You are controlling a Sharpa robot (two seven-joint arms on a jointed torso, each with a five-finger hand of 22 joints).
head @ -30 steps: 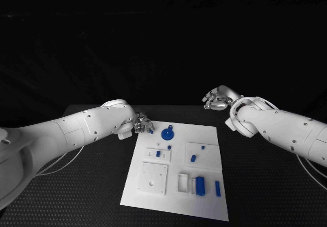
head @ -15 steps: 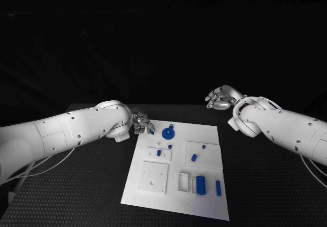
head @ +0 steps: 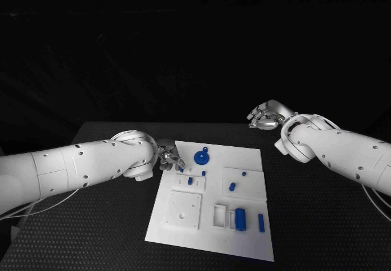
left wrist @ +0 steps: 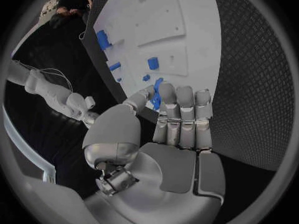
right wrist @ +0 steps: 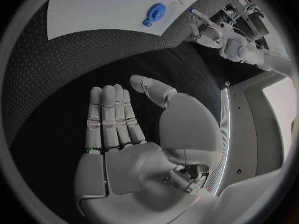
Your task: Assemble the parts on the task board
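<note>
The white task board [head: 184, 226] lies in the middle of the table. A round blue part [head: 202, 156] sits at its far end, also visible in the right wrist view [right wrist: 154, 11]. Small blue pegs [head: 231, 186] stand mid-board, and a blue block [head: 240, 219] and a blue bar [head: 261, 223] lie at the near right. My left hand [head: 169, 154] hovers over the board's far left edge and pinches a small blue part [left wrist: 156, 97] between thumb and fingertip. My right hand [head: 265, 116] hangs beyond the board's far right corner, fingers half curled, holding nothing.
A raised white square plate [head: 184, 212] and a white slot frame [head: 219, 217] sit on the board's near half. Black textured table [head: 326, 226] surrounds the board on both sides.
My left hand has moved nearer along the board's left edge, carrying the small blue part with it. The right hand has hardly shifted.
</note>
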